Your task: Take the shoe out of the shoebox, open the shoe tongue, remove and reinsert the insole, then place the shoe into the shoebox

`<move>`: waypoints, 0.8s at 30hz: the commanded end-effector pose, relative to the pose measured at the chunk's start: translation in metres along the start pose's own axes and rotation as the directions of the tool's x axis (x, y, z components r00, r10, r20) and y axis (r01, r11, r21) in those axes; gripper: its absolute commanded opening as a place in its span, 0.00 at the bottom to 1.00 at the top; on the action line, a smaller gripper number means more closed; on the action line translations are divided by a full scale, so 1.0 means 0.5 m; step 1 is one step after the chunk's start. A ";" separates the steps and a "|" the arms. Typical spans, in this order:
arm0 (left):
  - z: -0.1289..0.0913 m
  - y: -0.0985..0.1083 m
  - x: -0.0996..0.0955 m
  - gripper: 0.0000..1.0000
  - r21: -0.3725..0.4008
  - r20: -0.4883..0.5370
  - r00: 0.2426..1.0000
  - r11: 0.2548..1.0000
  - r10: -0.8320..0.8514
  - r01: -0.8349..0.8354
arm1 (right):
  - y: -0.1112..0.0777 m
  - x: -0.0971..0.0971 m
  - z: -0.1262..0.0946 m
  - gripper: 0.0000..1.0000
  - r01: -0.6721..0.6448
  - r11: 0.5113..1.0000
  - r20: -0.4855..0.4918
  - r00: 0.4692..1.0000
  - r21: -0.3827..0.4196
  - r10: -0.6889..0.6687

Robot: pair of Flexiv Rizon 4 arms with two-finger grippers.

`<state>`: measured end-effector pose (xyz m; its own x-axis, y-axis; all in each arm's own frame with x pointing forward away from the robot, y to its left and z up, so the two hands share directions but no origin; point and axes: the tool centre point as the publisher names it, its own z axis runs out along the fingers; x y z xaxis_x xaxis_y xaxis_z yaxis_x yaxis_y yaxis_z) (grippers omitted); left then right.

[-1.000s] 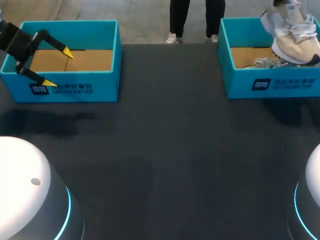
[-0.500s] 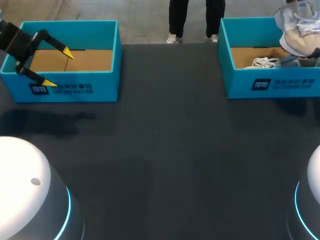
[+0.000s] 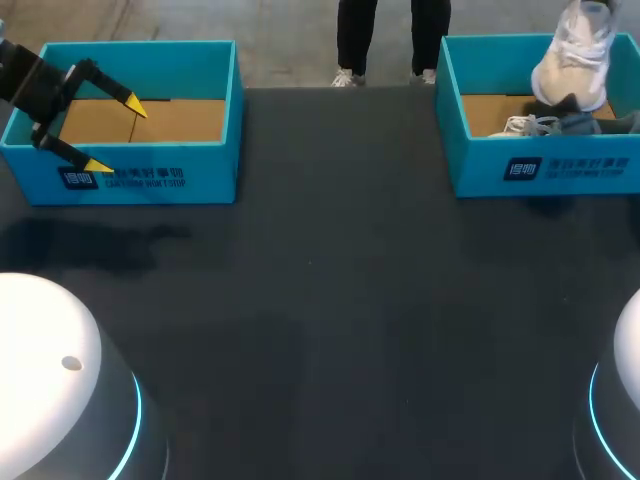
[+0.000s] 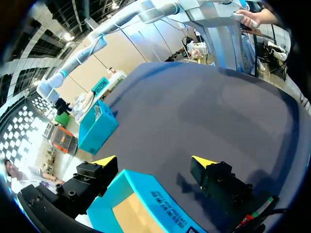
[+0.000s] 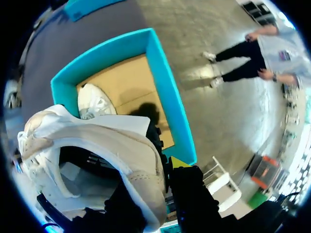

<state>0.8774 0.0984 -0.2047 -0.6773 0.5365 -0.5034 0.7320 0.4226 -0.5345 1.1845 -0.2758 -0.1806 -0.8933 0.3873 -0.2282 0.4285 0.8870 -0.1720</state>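
Note:
A white shoe hangs above the right teal shoebox, its low end near the box's front wall. In the right wrist view my right gripper is shut on the shoe's heel collar, with that shoebox below it. A second white shoe lies inside that box, and it shows under the held shoe as well. My left gripper stands open over the left teal shoebox; its fingers straddle the front wall without touching it, around the gap.
The left shoebox shows only its bare cardboard floor. Dark table stretches between and in front of the two boxes. My arms' white bases sit at the near corners.
The held shoe has swung a little leftward over the right box and turned, so it now hangs upright and narrower. The left arm has not moved.

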 end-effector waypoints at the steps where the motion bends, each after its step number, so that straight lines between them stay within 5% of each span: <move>1: -0.001 0.000 0.000 1.00 -0.001 -0.003 1.000 1.000 0.001 -0.001 | -0.009 0.011 0.002 0.00 -0.269 0.962 0.026 0.963 0.032 0.269; 11: -0.001 0.000 0.000 1.00 -0.001 -0.003 1.000 1.000 0.001 -0.001 | -0.057 0.024 -0.001 0.00 -0.575 0.815 0.063 0.818 0.071 0.572; 24: -0.001 0.000 0.000 1.00 -0.001 -0.003 1.000 1.000 0.001 -0.001 | -0.057 0.024 -0.001 0.00 -0.575 0.815 0.063 0.818 0.071 0.572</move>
<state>0.8774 0.0983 -0.2047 -0.6772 0.5366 -0.5034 0.7320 0.4224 -0.5345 1.1609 -0.2957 -0.1807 -0.4780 0.8065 -0.3480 0.8717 0.4842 -0.0754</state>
